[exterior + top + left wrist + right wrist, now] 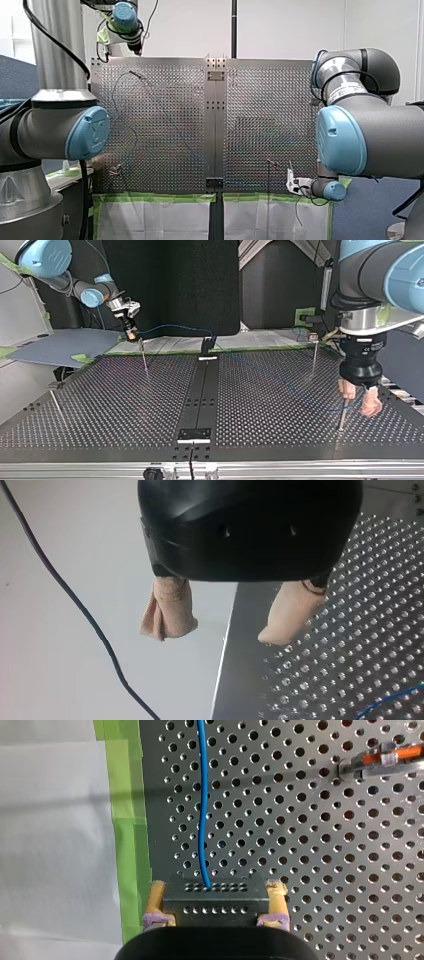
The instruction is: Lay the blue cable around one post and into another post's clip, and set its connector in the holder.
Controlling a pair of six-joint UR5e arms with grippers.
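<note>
Left gripper [359, 400]: nearest in the top view, four o'clock on the table [275, 405], beige pads apart, empty, beside a post [342, 416].
Right gripper [131, 334]: far, eleven o'clock, clamped on the connector [215, 895].
Cable [202, 810]: blue, trailing from the connector.
Progress: seemingly early; cable laid around the near post; clipping, seating remain.

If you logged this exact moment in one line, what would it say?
left end effector: open, empty | right end effector: shut on connector | blue cable: runs ahead from connector over table
</note>
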